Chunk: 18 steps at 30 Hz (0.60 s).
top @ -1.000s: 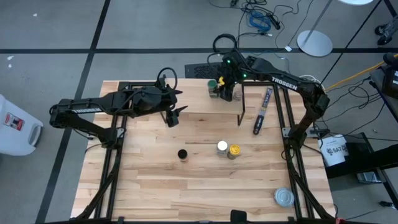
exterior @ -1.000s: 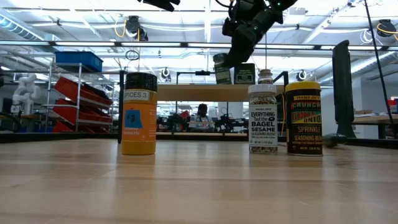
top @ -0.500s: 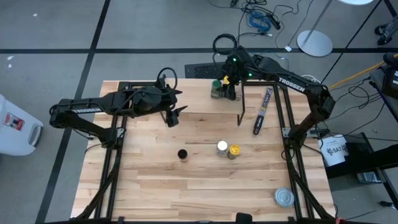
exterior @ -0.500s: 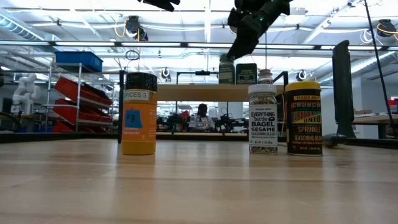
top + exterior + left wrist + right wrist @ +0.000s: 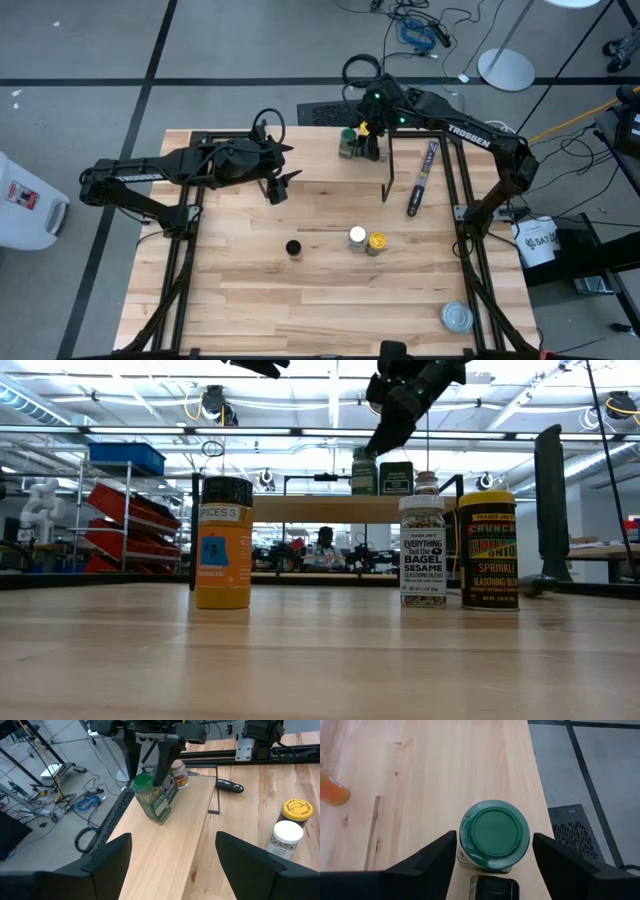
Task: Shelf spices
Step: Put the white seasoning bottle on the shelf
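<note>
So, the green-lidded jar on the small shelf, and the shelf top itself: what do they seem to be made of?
The green-lidded clear jar looks like transparent plastic or glass, since brownish contents show through; its smooth green lid is probably matte plastic. The light plank top of the shelf looks like pale unvarnished wood, with visible grain lines.

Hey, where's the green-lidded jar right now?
The green-lidded jar stands on the shelf at the table's far edge, beside a dark square tin, with the right gripper open above it.
</note>
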Motion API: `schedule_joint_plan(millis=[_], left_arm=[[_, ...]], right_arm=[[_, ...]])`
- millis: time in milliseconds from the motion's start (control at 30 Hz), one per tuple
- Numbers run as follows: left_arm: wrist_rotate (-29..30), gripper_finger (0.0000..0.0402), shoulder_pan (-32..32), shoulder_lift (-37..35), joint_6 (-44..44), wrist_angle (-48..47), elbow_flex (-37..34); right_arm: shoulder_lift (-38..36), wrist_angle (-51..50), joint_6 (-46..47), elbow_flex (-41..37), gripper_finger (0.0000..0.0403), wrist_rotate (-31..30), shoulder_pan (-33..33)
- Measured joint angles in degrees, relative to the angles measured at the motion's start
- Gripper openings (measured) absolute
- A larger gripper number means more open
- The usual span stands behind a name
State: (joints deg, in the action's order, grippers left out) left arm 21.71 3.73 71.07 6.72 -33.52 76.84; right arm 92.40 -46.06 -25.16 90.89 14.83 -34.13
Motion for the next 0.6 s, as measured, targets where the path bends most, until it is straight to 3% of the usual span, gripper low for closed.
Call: schedule_joint_plan(millis=[333,600], left_arm=[[0.0,0.0297,0.0,0.0,0.0,0.0,0.0],[0.0,0.0297,0.0,0.0,0.0,0.0,0.0]], right_arm=[[-0.4,-1.1,-1.2,0.0,0.0247,-1.7,0.0],[-5.4,-2.8,0.3,1.2,0.0247,-3.9,0.1]])
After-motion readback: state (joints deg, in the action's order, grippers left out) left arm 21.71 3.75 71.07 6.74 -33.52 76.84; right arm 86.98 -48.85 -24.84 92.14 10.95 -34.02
